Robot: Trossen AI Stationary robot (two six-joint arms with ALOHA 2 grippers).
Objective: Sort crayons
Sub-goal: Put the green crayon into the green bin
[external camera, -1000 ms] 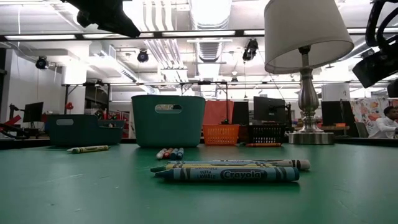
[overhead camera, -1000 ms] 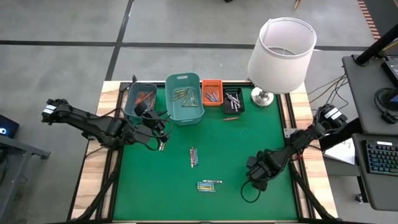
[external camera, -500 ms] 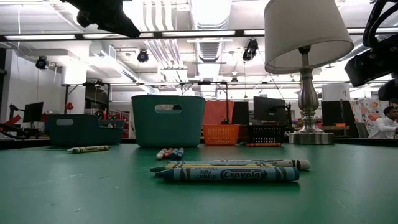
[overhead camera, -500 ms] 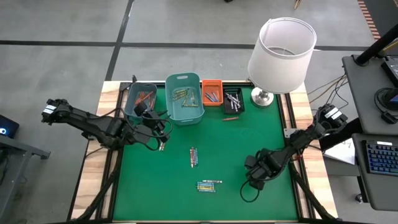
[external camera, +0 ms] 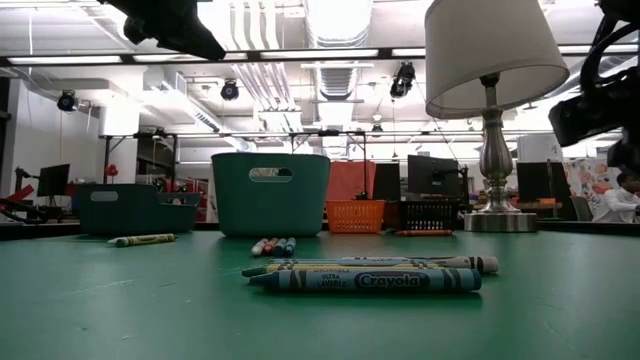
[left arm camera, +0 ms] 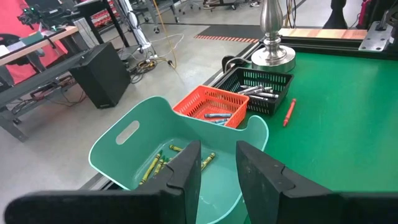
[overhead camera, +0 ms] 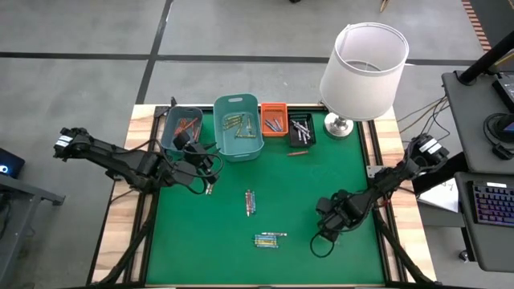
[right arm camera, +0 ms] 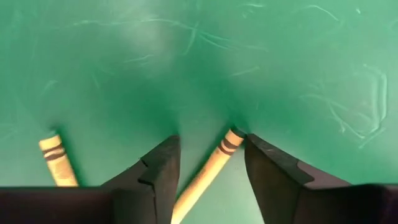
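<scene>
Right gripper (right arm camera: pixel 206 163) low over table (right arm camera: pixel 280 56), jaws open astride pale crayon (right arm camera: pixel 208 168); left gripper (left arm camera: pixel 217 168) above teal bin (left arm camera: pixel 134 146), jaws parted, empty.

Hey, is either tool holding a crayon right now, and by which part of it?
Nothing is gripped. The right tool stands open around the end of a pale crayon, not clamping it. The left tool is open and empty.

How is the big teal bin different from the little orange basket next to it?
The teal bin has smooth solid walls with a handle slot; the orange basket has mesh walls. The teal bin is larger and taller than the orange basket. The teal bin holds yellow-green crayons; the orange basket holds blue crayons. Both stand open-topped at the table's far edge.
</scene>
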